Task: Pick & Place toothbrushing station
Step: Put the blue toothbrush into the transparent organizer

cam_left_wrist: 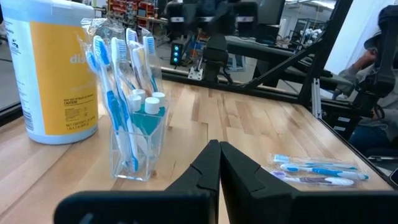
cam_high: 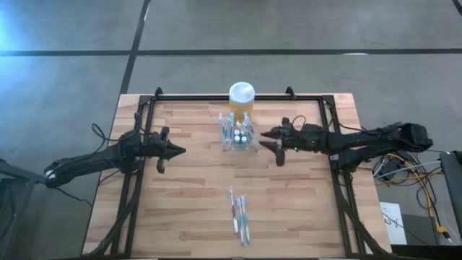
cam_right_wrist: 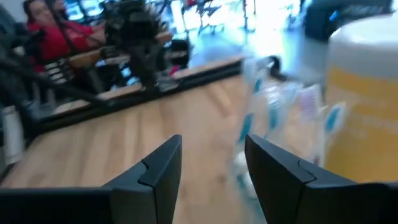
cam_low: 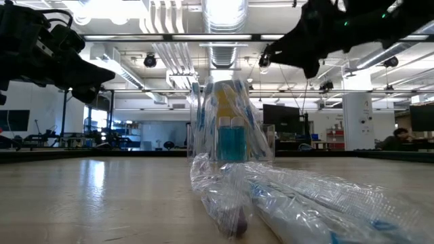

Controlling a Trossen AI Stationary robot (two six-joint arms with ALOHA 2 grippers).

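Observation:
The toothbrushing station (cam_high: 237,134) is a small clear holder with several blue and white toothbrushes and small bottles. It stands on its base near the middle of the table's back edge, just in front of a yellow jar with a white lid (cam_high: 241,97). It also shows in the left wrist view (cam_left_wrist: 134,143) and, blurred, in the right wrist view (cam_right_wrist: 273,118). My left gripper (cam_high: 177,151) is shut and empty, to the left of the holder and above the table. My right gripper (cam_high: 271,143) is open and empty, close to the holder's right side and raised above the table.
Wrapped toothbrushes in clear plastic (cam_high: 239,215) lie near the table's front edge; they fill the low view's foreground (cam_low: 285,196). A black frame (cam_high: 326,97) runs round the table's sides and back. A person (cam_right_wrist: 46,31) shows in the room beyond.

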